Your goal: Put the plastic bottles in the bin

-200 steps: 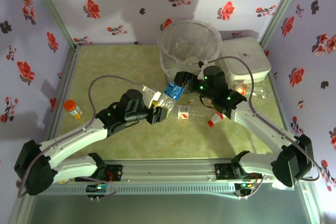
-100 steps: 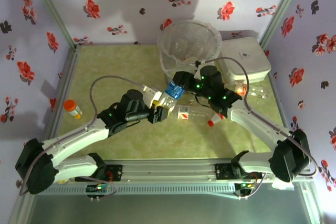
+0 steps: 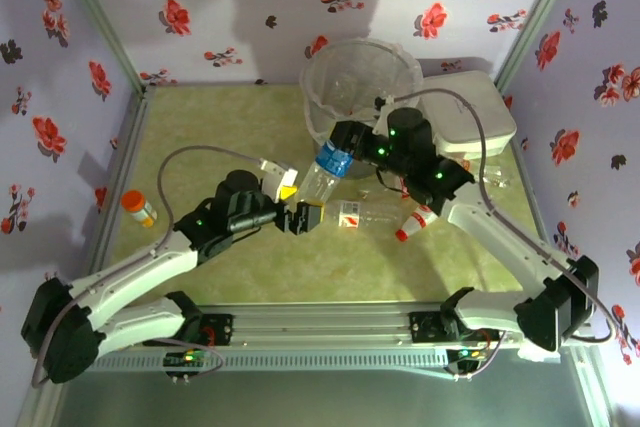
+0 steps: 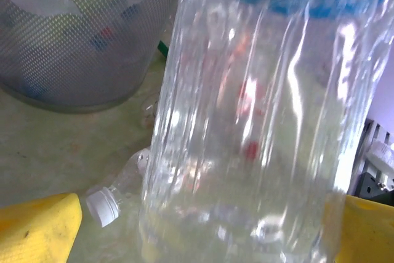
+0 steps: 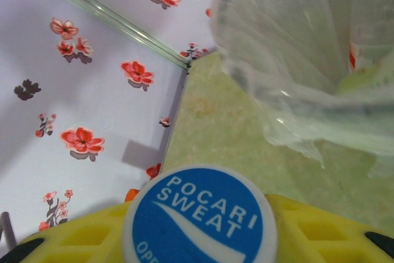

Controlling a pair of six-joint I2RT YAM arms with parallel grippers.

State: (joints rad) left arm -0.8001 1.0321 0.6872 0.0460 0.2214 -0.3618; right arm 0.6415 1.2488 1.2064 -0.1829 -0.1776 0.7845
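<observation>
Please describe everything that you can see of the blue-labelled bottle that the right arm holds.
The blue-labelled bottle is clear, thin, ribbed plastic, seemingly empty, with a blue band near its top and a blue cap printed POCARI SWEAT. The right end effector grips it at the cap. It hangs tilted near the bin, its lower body between the open fingers of the left end effector.
</observation>
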